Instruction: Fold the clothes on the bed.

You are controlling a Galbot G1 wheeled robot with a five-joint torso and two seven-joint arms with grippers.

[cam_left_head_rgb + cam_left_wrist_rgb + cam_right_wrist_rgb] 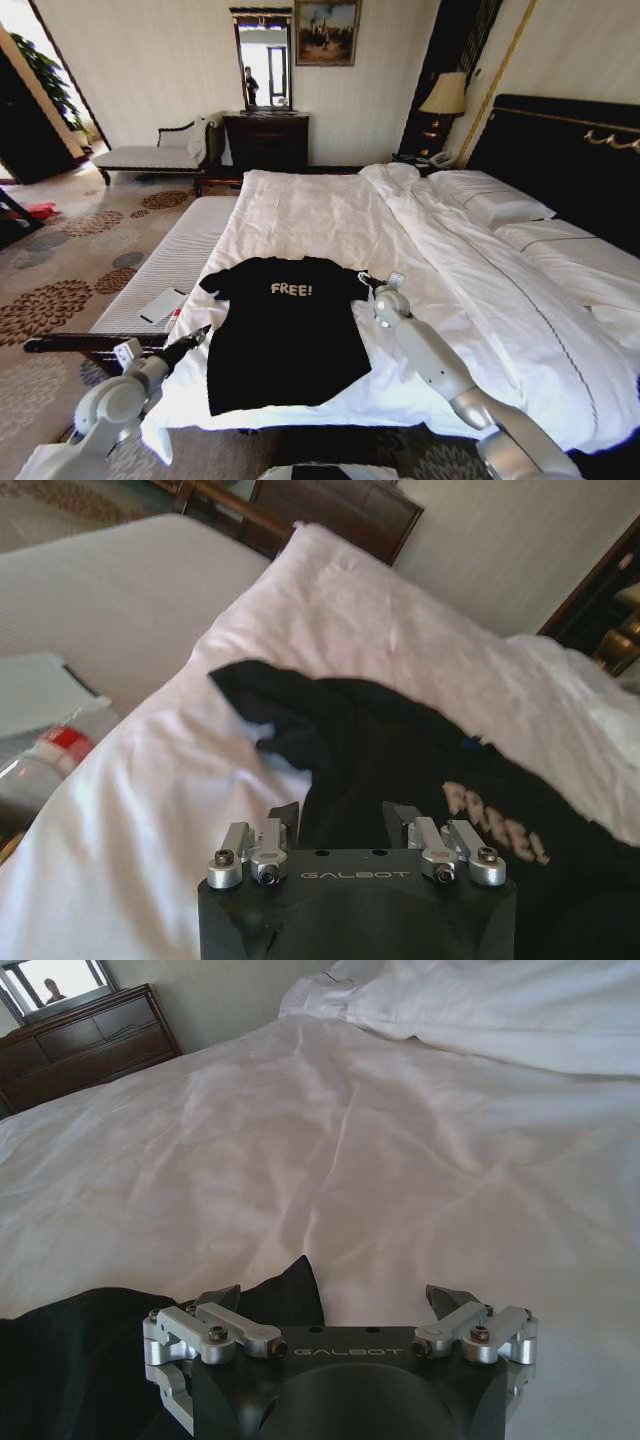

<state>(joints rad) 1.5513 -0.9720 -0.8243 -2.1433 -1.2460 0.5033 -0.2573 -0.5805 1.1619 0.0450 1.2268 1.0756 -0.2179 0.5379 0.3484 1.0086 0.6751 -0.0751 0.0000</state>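
1. We see the black T-shirt [285,330] lying flat, chest up, on the near part of the bed [330,215], close to its foot edge. Soft matte cotton, boxy outline, short sleeves spread to both sides, pale "FREE!" lettering across the chest.
2. Bed: white sheet, smooth with shallow creases under the shirt; a rumpled duvet [470,270] heaped along the robot's right; plump pillows against a tall dark headboard [560,150].
3. Left hand [195,340]: at the shirt's left edge, below the left sleeve. In the left wrist view its dark pointed fingers [285,818] stand apart, tips at the black cloth, clamped on nothing. The sleeve there is bunched, with a fold turned up.
4. Right hand [378,290]: at the shirt's right sleeve. In the right wrist view the fingers [222,1296] are spread wide; a pointed corner of black fabric lies between them, not pinched.
5. Beside the bed on the robot's left, a narrow cushioned bench [165,275] with ribbed white upholstery carries a flat pale sheet of paper [160,305]. The floor is patterned carpet.
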